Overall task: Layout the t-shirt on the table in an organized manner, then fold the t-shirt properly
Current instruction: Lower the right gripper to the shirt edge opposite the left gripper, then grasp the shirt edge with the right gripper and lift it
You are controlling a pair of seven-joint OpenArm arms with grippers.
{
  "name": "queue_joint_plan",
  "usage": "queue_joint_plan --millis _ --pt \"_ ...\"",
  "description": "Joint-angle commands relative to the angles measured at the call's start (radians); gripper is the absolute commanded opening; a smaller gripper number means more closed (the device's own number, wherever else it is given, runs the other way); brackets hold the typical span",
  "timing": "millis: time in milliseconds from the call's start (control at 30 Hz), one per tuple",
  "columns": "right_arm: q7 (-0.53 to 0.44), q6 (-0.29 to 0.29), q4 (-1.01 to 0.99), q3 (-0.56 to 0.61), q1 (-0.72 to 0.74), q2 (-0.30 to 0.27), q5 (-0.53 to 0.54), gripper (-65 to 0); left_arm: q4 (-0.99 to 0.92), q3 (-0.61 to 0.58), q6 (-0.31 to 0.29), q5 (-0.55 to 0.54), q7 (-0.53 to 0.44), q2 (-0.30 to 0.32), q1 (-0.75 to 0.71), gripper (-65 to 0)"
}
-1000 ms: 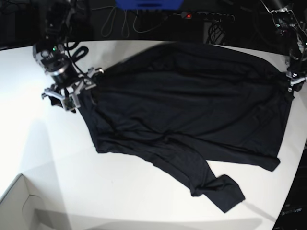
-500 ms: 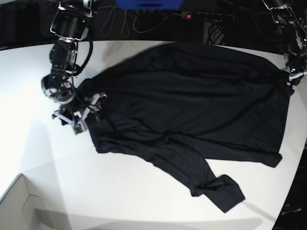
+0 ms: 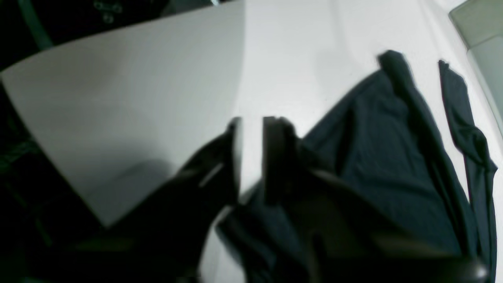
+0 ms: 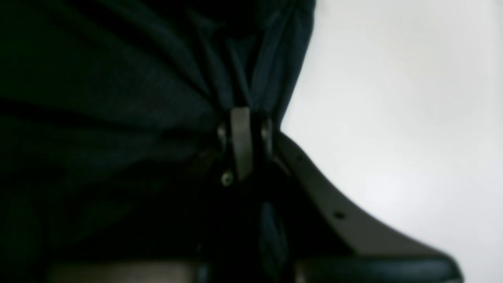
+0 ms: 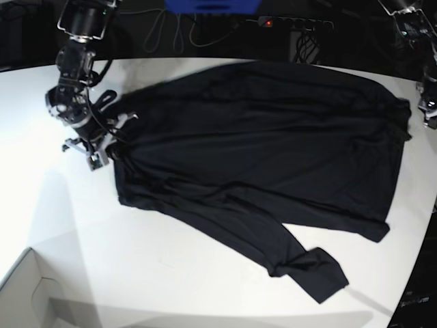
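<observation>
Spreading flat over the table (image 5: 205,287), the t-shirt (image 5: 259,150) is seen pinched at its edge between the closed jaws of the right gripper (image 4: 241,118), while the left gripper (image 3: 251,129) is held slightly apart, cloth lying just beside and beneath it.

No readable text, label, brand, number or sign in any view. The black t-shirt (image 5: 259,143) carries no print; the white counter (image 5: 171,273) is unmarked. The blue object (image 5: 212,5) at the top edge of the base view and the strip with a red light (image 5: 268,23) beside it show no lettering that can be made out.
</observation>
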State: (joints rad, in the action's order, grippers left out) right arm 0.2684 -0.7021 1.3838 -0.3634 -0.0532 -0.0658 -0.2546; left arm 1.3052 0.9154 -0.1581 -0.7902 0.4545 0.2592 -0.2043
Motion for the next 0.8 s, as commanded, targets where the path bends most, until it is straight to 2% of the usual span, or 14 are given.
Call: queue_joint_plan --millis 0,133,300,400,500,600,767 --pt "0.059 0.004 0.026 -0.003 -0.032 -0.007 -0.039 -65.0 0.041 0.023 -0.011 -0.013 -0.003 0.018 0.007 -51.4" --pt "0.059 0.004 0.124 -0.003 -0.103 0.001 -0.039 -65.0 0.121 0.043 -0.011 -0.013 0.037 -0.007 0.036 -46.4" --pt "0.059 0.004 0.208 -0.004 -0.15 0.021 -0.038 -65.0 0.282 0.037 -0.011 -0.013 0.06 -0.044 0.055 -46.1" --pt "0.062 0.004 0.23 -0.026 -0.147 0.024 -0.038 -65.0 0.308 -0.019 -0.01 0.002 0.092 -0.061 0.148 -46.1" --pt "0.062 0.004 0.259 -0.029 -0.15 0.024 -0.038 -65.0 0.222 -0.121 -0.01 0.055 0.099 -0.057 0.23 -46.2" --pt "0.064 0.004 0.289 -0.029 -0.15 0.021 -0.039 -63.7 0.06 -0.233 -0.01 0.143 0.099 -0.057 0.335 -46.2" --pt "0.064 0.004 0.368 -0.029 -0.15 0.019 -0.042 -49.0 -0.198 -0.293 -0.01 0.263 0.097 -0.056 0.446 -46.2"
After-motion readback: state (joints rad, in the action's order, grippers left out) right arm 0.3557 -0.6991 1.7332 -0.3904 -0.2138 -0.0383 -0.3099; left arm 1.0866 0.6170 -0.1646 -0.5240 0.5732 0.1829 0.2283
